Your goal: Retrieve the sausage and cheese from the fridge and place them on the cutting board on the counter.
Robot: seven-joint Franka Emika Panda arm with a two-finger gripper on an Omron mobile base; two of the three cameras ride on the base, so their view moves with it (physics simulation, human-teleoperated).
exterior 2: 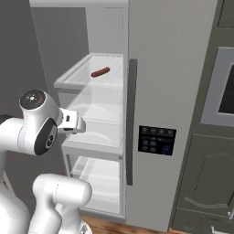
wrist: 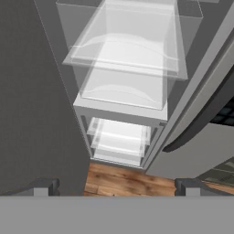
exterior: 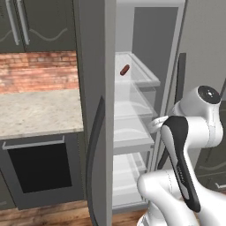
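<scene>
The fridge (exterior: 132, 132) stands with its left door swung open, baring pale translucent shelves (wrist: 125, 55). The sausage (exterior: 125, 70), a small reddish-brown cylinder, lies alone on the top shelf (exterior 2: 100, 72). My hand (exterior: 155, 125) hovers in front of the middle shelves, well below the sausage and apart from it (exterior 2: 73, 122). In the hand view my gripper (wrist: 115, 187) is open, with its two dark fingertips (wrist: 42, 186) far apart and nothing between them, and it looks down at the lower shelves and wooden floor. The cheese and cutting board are out of view.
The open grey fridge door (exterior: 95, 110) with its dark curved handle stands to the left of my arm. Beyond it are a narrow stone top (exterior: 39, 110) over a black oven front (exterior: 39, 167). The shut right door carries a dark control panel (exterior 2: 155, 140).
</scene>
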